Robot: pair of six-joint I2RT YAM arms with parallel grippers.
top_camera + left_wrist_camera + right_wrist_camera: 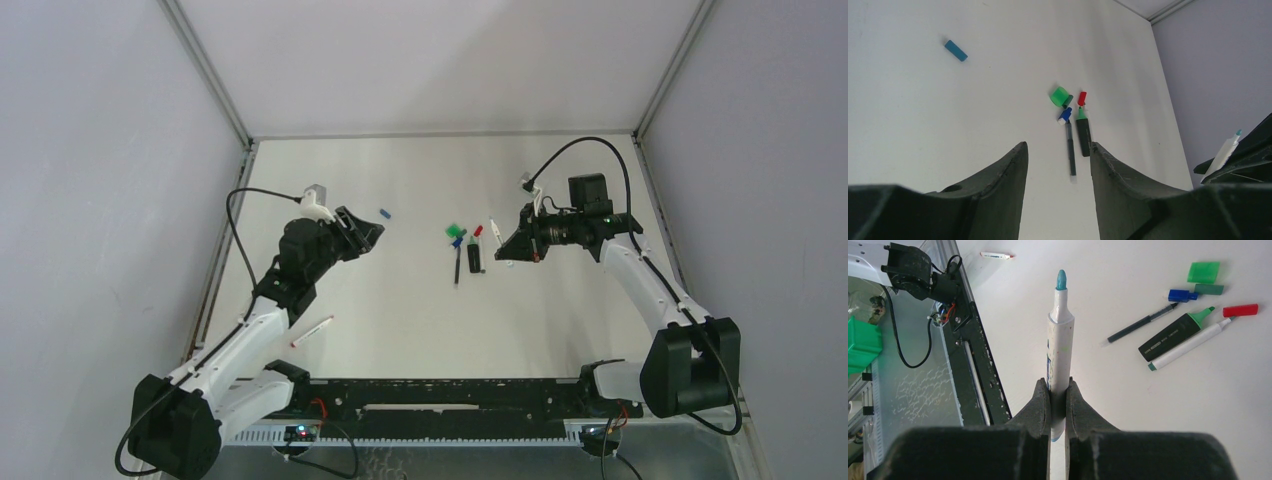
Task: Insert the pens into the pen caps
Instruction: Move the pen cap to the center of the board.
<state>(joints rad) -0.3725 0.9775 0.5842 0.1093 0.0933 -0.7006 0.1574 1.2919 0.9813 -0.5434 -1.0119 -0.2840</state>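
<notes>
We note the right hand point(1058, 390) clamped on a white marker point(1060, 335). It grips low on the barrel, so the bare teal tip juts well forward of the fingers. We judge this grip leaves the writing end free to take a cap. The right arm rises from its near-right base along the table point(420, 330) and bends left, with the hand pointing at the cluster mid-table. There lie a green cap point(1204, 271) and a dark blue cap point(1182, 295) at the tip of a thin pen point(1140, 325); whether that cap is on the pen or only touching it, we cannot tell. Beside these are a highlighter point(1170, 337) with its green tip bare and a white pen point(1188, 345) whose tip lies just beside a red cap point(1240, 310). All lie flat and close together, presumably within reach of either arm. The left hand point(1058, 147) hovers with fingers apart, holding nothing. Its arm stretches from the near-left base toward the far left, wrist turned right to face the cluster. A lone blue cap point(956, 50) lies just beyond it, well apart from the rest. By colour we judge it the marker's match, and the left hand looks placed to fetch it. A red-ended pen point(312, 331) lies near-left beside the left arm; we cannot tell whether the red end is a cap.
</notes>
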